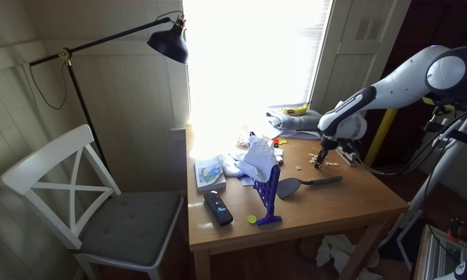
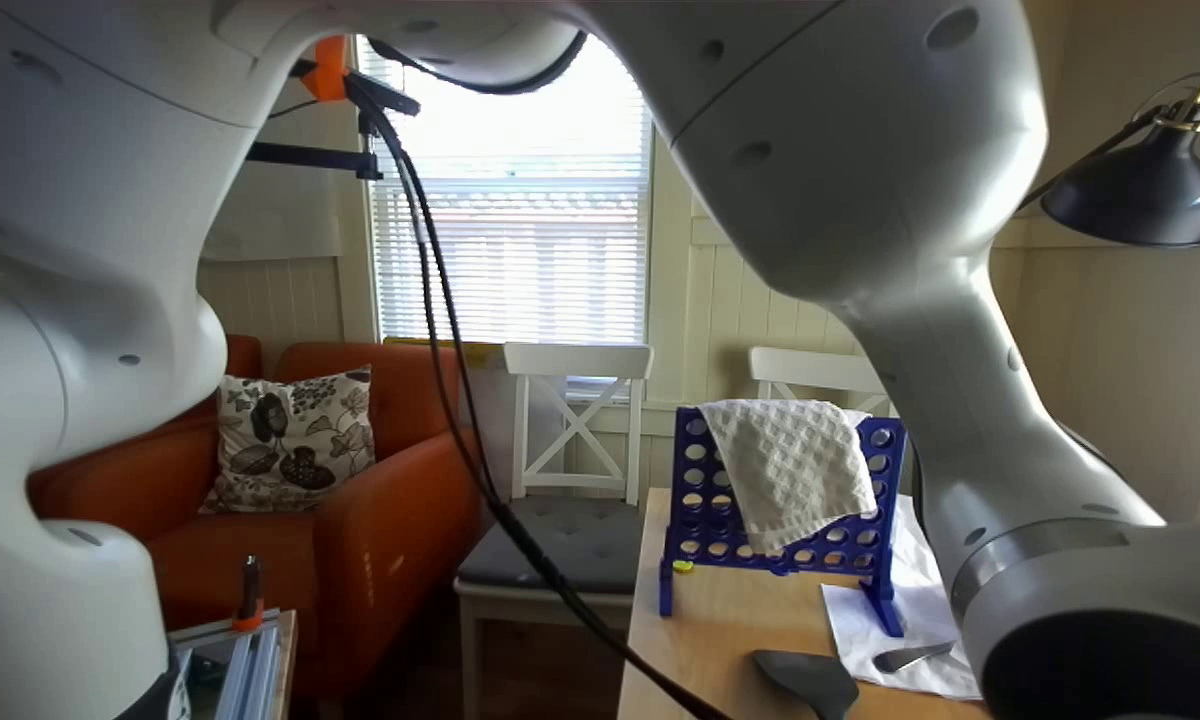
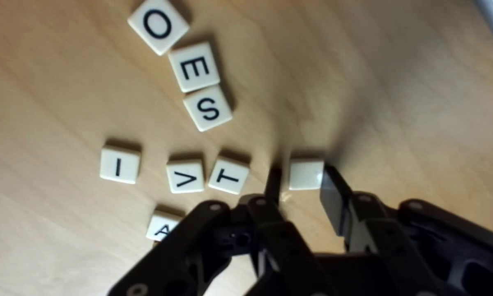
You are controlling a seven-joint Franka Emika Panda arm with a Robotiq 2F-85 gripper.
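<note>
Straddling a blank-faced tile (image 3: 305,174) with both fingers of the gripper (image 3: 301,185), parted slightly wider than the tile and not visibly clamped on it. Showing that tile apparently flat on the surface (image 3: 57,82), directly between those fingertips: just beside, perhaps touching, the finger farther from the T tile (image 3: 229,175), and separated by a thin strip of bare wood from the nearer finger. Turning, in judgement, chiefly on that uneven gap rather than on angle, with two tile sides roughly facing the fingers. Offering no clear long axis, being nearly square from above.

Adding, in the wrist view alone, legible letters: past the T tile, a V tile (image 3: 185,176) and I tile (image 3: 120,164), an A tile (image 3: 163,226) partly covered by the gripper, and S tile (image 3: 208,108), E tile (image 3: 194,67) and O tile (image 3: 158,26) in a slanting row. Too small to read in an exterior view, but set there near a dark spatula (image 1: 313,181), with a blue rack (image 1: 273,190) under a white cloth (image 1: 258,157) farther off. Giving also, in an exterior view, mostly the arm (image 2: 860,180) and an orange armchair (image 2: 280,550), with the gripper out of frame.
</note>
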